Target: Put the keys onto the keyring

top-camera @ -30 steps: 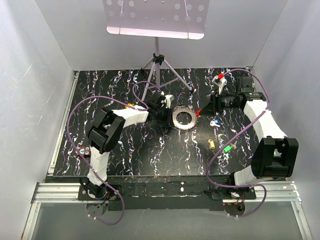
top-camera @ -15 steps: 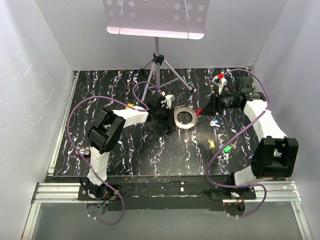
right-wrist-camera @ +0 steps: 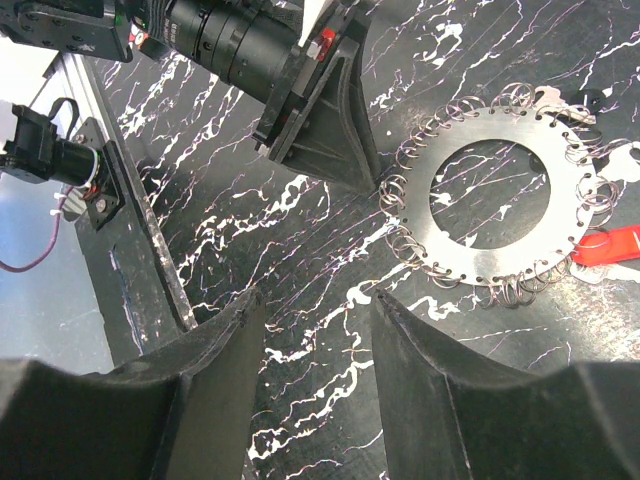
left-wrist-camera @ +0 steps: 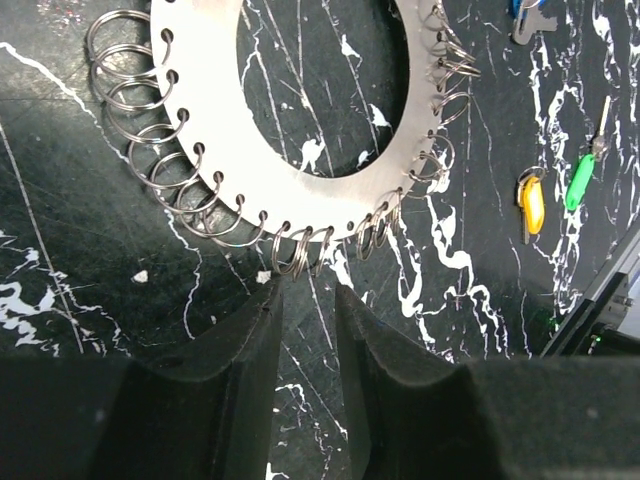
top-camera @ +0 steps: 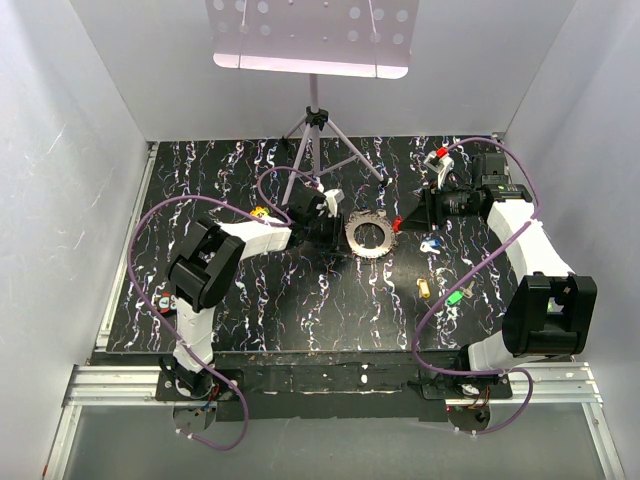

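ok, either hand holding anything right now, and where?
Nothing is held. The left hand is open and empty, tips close by the keyring; the right hand is open and empty too.

Aims left claw (left-wrist-camera: 305,300), narrowly parted, at keyring (left-wrist-camera: 330,205) rim, just short of its loops; shows orange key (left-wrist-camera: 531,203), green key (left-wrist-camera: 579,180) rightward on table (left-wrist-camera: 120,290).

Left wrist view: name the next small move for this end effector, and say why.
Probably ease the left end effector forward until the near rim of the keyring sits between its jaws, then close to steady it. The jaws stand slightly apart and empty, just short of that rim, and the keyring lies flat with nothing holding it.
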`<action>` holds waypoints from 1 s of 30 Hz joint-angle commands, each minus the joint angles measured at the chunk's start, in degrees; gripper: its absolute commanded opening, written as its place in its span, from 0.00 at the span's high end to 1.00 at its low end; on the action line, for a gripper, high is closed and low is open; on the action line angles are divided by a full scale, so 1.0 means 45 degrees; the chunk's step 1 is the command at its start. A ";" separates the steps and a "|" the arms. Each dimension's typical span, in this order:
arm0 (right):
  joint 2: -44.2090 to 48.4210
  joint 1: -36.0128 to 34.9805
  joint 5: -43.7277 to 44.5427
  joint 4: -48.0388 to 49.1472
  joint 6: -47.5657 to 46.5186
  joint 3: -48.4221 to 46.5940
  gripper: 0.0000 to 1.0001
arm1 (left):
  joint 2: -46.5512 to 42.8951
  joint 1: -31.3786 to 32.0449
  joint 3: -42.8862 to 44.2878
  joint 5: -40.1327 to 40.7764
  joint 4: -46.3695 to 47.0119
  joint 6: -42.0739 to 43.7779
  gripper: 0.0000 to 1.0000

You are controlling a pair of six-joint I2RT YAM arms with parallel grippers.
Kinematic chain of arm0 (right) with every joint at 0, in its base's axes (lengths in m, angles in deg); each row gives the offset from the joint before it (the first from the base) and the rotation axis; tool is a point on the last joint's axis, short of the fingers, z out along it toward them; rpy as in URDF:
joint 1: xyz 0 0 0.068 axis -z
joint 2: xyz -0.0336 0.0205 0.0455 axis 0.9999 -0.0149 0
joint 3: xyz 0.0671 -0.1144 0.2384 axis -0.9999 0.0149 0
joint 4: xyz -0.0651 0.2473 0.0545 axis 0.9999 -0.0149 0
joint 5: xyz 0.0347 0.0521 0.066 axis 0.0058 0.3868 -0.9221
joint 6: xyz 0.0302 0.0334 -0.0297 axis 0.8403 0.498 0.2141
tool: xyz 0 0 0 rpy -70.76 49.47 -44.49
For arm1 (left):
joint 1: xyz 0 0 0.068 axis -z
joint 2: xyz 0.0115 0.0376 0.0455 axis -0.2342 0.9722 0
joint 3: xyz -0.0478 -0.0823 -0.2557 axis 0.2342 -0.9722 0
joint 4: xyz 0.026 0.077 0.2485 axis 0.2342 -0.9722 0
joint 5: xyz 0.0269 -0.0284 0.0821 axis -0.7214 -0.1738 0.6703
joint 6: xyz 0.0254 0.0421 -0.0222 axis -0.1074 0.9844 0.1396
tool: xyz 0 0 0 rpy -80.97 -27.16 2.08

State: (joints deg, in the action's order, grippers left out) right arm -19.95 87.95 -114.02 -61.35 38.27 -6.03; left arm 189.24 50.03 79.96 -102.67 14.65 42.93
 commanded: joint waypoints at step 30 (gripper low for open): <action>-0.0204 0.0031 -0.0339 -0.0227 -0.0285 -0.0440 0.47 | 0.0703 0.0191 0.1218 -0.0285 -0.0231 -0.0221 0.76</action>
State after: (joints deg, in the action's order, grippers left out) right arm -20.36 87.95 -114.02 -61.64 37.83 -6.03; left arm 192.40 50.21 83.45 -105.11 15.70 40.28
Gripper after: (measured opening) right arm 0.534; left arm 0.240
